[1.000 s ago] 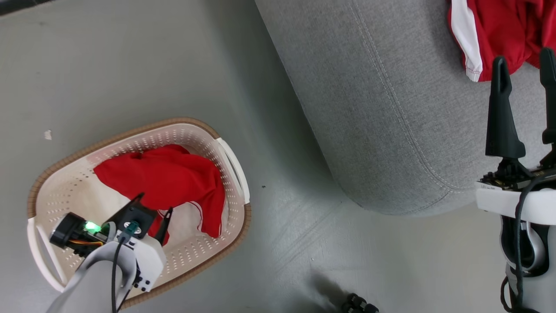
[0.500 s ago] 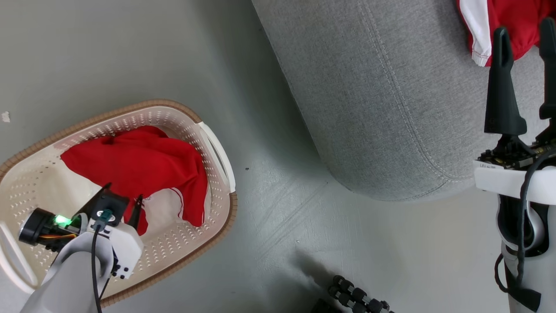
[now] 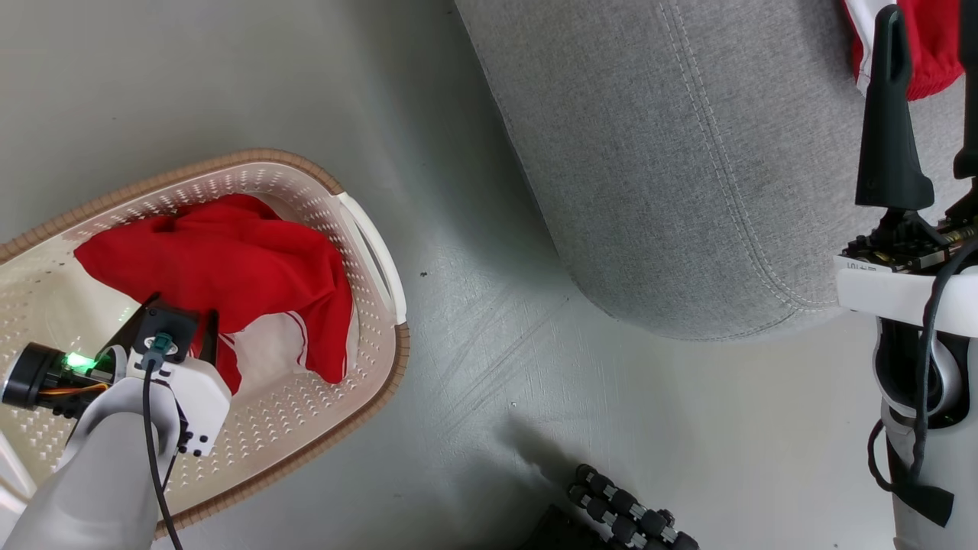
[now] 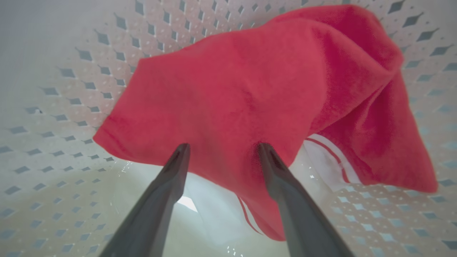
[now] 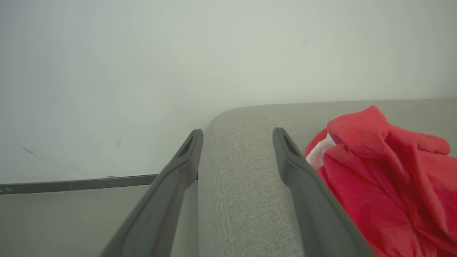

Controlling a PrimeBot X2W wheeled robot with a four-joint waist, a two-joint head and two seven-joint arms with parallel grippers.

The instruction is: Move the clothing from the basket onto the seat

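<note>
red garment (image 4: 250,92) white-striped; cream basket (image 3: 306,428); grey seat (image 3: 657,176).

At seven o'clock the pale grey left forearm (image 3: 92,473) is carrying a black cable (image 3: 147,412) to a white wrist block (image 3: 195,393); a green light (image 3: 75,359) is glowing. At three o'clock the right gripper (image 3: 931,11) is showing tapered black fingers (image 3: 890,137), a white bracket (image 3: 894,294) and a looping black cord (image 3: 924,344).

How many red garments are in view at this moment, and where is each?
2. One red garment lies in the basket, before the open left gripper. A second red garment lies on the seat. Others may be hidden beneath them.
</note>
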